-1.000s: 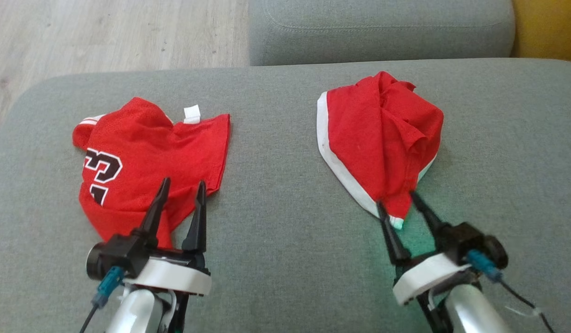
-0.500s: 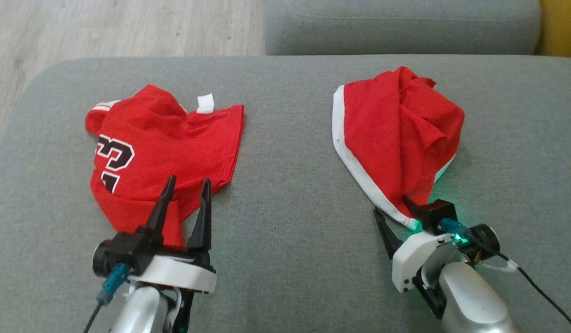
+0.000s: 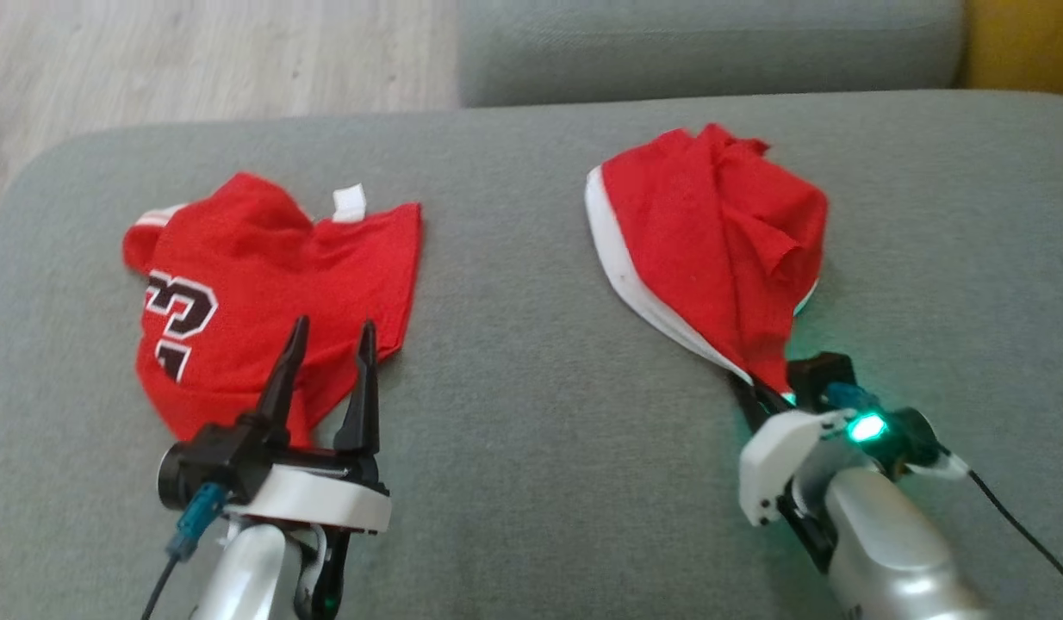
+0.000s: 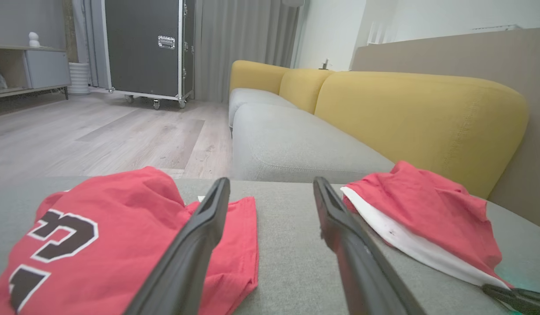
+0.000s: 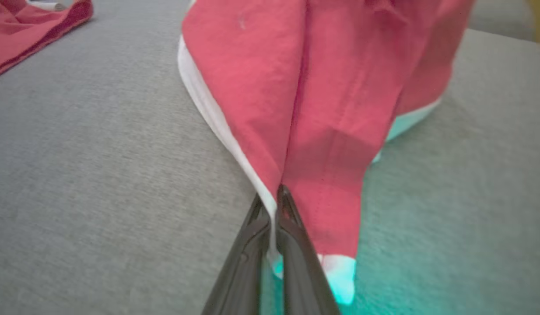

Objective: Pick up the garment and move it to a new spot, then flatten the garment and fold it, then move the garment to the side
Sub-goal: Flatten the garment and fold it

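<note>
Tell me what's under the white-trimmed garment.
The garment lies on the grey cushion, its near corner pinched in the shut right gripper. Anything beneath its bunched folds is covered.

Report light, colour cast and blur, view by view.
Head view: soft daylight; a green lamp on the right wrist tints the cushion around it; the right forearm is slightly smeared. Left wrist view: even light, wide-angle stretch makes the left gripper loom large. Right wrist view: soft throughout, teal cast on the garment hem and cushion at lower right.
</note>
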